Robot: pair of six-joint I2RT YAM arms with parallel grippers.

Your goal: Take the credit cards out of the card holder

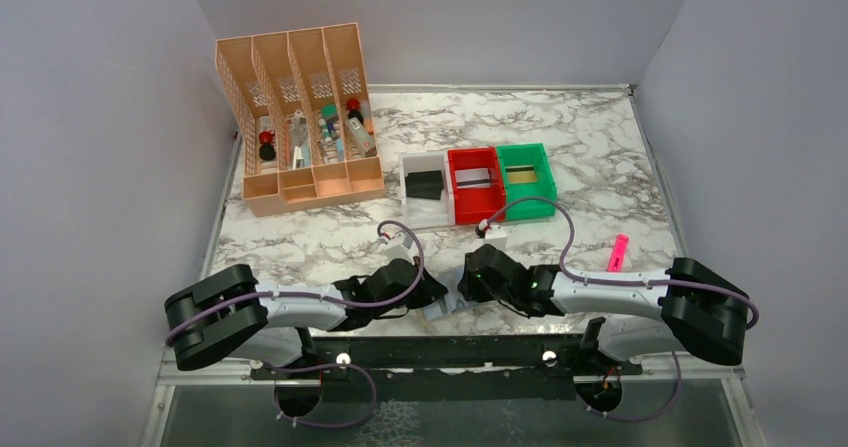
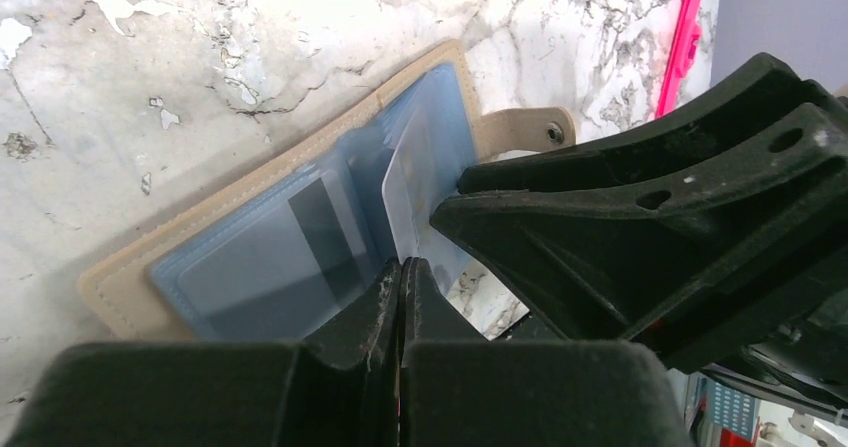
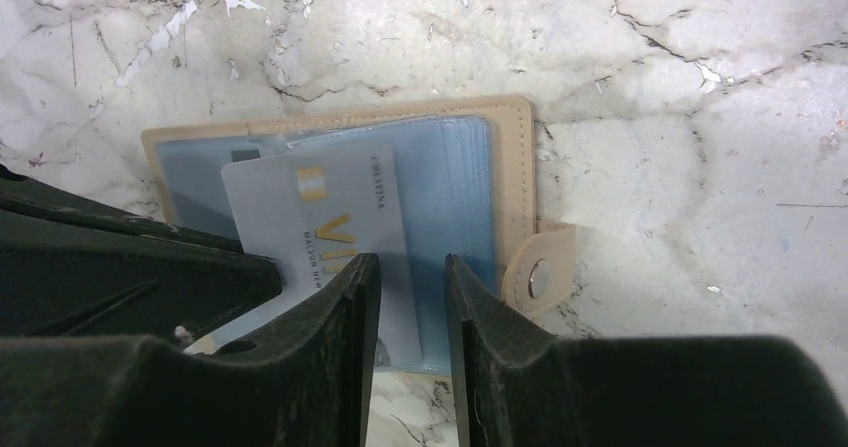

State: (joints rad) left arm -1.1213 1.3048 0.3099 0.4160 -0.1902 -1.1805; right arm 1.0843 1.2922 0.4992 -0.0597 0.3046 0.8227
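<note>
Near the table [image 1: 600, 167] edge, card holder [image 3: 465, 192] between left tool [image 2: 402, 277], right tool [image 3: 412, 267]

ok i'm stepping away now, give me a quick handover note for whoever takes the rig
Left hand: shut, tips at an edge of a silvery grey plastic card; whether it grips it is unclear.
Right hand: open, straddling that card's edge.
Tan leather-like card holder: lies open on the marble table, card half out of its pale blue pocket.
Done: a black card lies in the white plastic bin.
Left: free this card, then the pale card with a dark stripe in another pocket.
</note>
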